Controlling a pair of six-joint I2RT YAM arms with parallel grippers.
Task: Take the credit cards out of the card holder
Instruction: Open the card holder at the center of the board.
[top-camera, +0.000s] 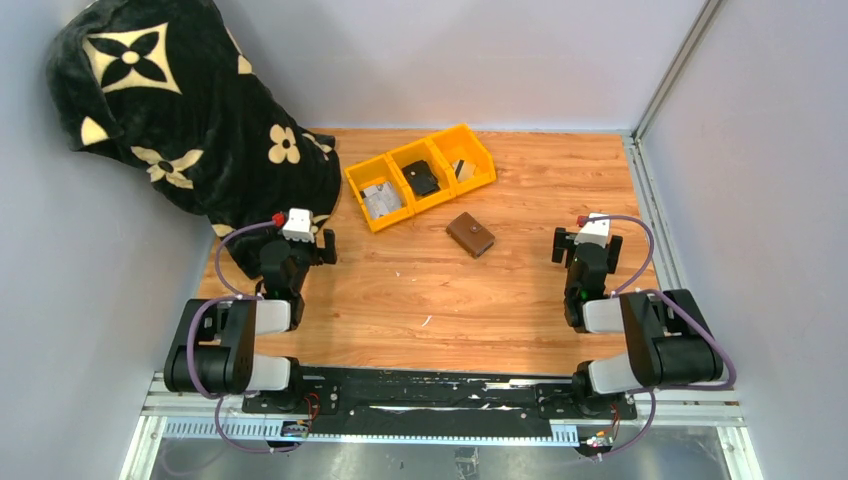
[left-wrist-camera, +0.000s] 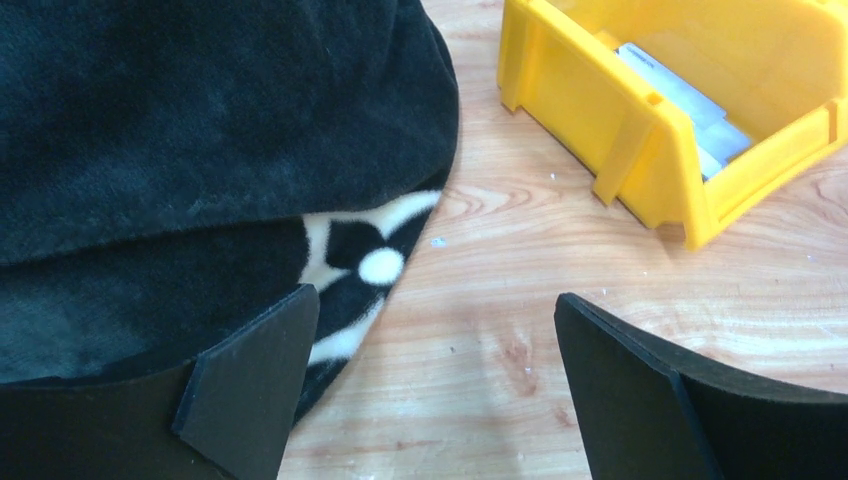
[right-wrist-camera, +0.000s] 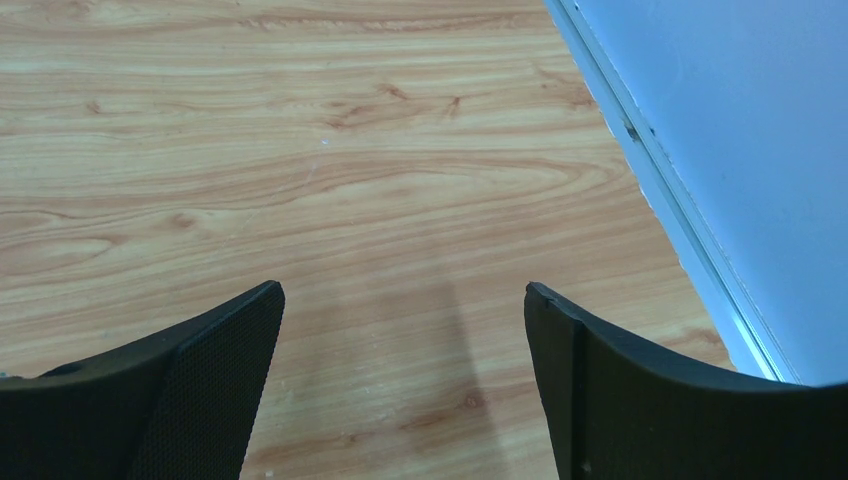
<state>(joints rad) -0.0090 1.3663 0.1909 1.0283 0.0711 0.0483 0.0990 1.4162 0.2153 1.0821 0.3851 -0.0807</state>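
Right, here is what I have on my screens:

- My left gripper (left-wrist-camera: 432, 302) has its fingers spread wide with nothing between them, only bare wood under the gap.
- Its left finger (left-wrist-camera: 250, 385) sits over the edge of a black blanket (left-wrist-camera: 200, 130) with cream flower shapes. The blanket is heaped in the far-left corner and spills onto the table (right-wrist-camera: 300, 150).
- Just ahead and to the right of that gripper is the corner of a yellow tray (left-wrist-camera: 600, 110). Grey-silver flat pieces (left-wrist-camera: 680, 95) lie in its nearest compartment.
- My right gripper (right-wrist-camera: 402, 292) is likewise spread and empty, above plain wood near the table's right edge, beside the metal rail (right-wrist-camera: 660, 190) and the grey wall.
- The card holder (top-camera: 470, 234) lies flat on the table, brown side up and turned at an angle. It is just in front of the tray, between the two arms and well apart from both.
- A small black object (top-camera: 421, 178) is in the tray's middle compartment. I cannot make out what is in the right one.
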